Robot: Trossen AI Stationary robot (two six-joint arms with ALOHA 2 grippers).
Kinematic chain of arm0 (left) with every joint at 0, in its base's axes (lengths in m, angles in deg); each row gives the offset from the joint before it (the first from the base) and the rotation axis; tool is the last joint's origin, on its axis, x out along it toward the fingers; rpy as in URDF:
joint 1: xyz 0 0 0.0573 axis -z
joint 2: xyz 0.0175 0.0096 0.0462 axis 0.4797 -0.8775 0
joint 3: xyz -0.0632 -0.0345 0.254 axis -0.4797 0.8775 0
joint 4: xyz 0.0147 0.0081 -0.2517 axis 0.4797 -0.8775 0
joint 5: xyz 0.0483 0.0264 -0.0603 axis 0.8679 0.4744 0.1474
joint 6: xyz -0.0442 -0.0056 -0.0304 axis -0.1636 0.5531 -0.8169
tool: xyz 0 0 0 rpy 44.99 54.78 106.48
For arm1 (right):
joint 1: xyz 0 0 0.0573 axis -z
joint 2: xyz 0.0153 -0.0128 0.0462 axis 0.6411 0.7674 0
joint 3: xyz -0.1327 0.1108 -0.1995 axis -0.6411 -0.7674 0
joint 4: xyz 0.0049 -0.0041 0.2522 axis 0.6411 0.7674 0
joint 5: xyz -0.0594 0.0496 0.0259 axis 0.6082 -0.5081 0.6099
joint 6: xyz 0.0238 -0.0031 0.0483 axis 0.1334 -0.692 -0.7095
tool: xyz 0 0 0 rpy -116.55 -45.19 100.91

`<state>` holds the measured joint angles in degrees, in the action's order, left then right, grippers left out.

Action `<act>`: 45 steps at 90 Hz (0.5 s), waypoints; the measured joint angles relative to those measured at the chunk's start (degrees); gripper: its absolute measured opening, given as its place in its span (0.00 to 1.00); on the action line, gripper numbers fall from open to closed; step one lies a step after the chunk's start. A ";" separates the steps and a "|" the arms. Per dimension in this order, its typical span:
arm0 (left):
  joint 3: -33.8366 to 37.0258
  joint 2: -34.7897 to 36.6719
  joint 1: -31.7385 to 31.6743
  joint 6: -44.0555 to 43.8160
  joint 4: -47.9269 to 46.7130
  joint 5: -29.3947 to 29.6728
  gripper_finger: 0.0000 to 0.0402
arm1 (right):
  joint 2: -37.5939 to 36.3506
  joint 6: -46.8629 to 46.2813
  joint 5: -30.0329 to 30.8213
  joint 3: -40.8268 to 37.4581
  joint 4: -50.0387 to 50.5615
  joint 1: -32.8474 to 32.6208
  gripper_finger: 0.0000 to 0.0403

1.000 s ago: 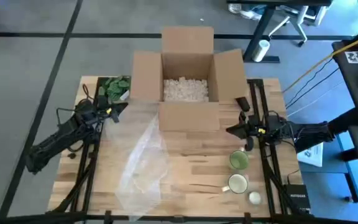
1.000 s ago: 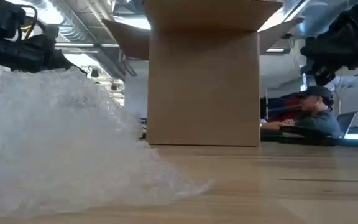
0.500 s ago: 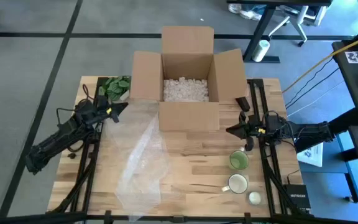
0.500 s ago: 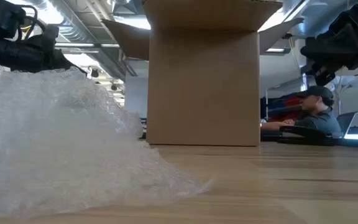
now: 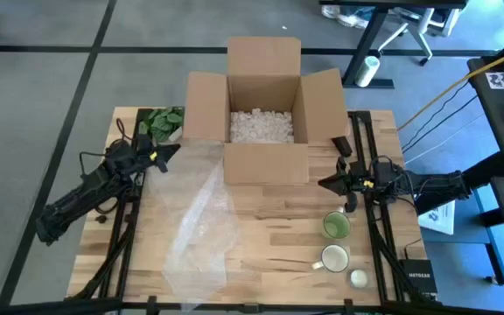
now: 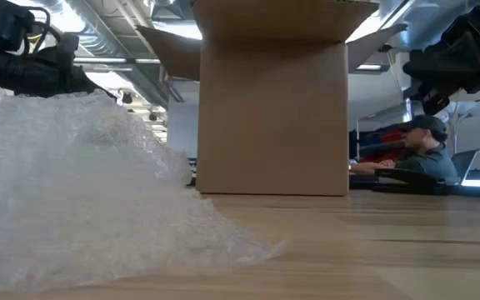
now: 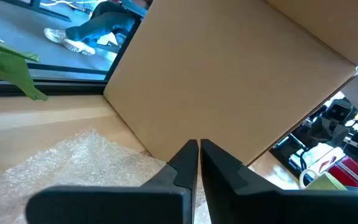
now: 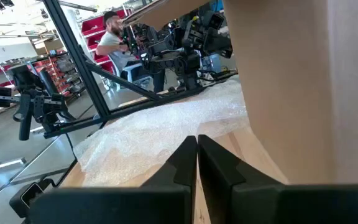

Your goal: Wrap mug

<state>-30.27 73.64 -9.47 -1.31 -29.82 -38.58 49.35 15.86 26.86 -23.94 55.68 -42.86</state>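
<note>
Left hand sits near the bench's far left corner, fingers pressed together, with nothing between them; the bubble wrap lies loose below, stretching toward the bench's near edge. Right hand hangs over the right side of the bench, just beside the open cardboard box, fingers closed with nothing between them. Box stands at the far edge, centre, with packing peanuts inside. Green mug stands near the right edge; white mug just nearer the near right corner. Green plant lies at the far left corner.
</note>
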 joint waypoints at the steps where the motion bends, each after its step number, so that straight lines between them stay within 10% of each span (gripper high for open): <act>1: 0.00 0.01 0.00 0.00 0.00 0.01 0.00 | 0.01 0.00 0.00 0.01 0.00 0.01 0.00; 45: 0.00 0.00 0.00 -0.01 0.00 0.01 0.00 | 1.53 -9.92 -7.47 2.20 5.76 -0.70 0.00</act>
<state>-30.27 73.64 -9.47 -1.31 -29.82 -38.57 50.88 5.95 19.39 -21.73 61.44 -43.56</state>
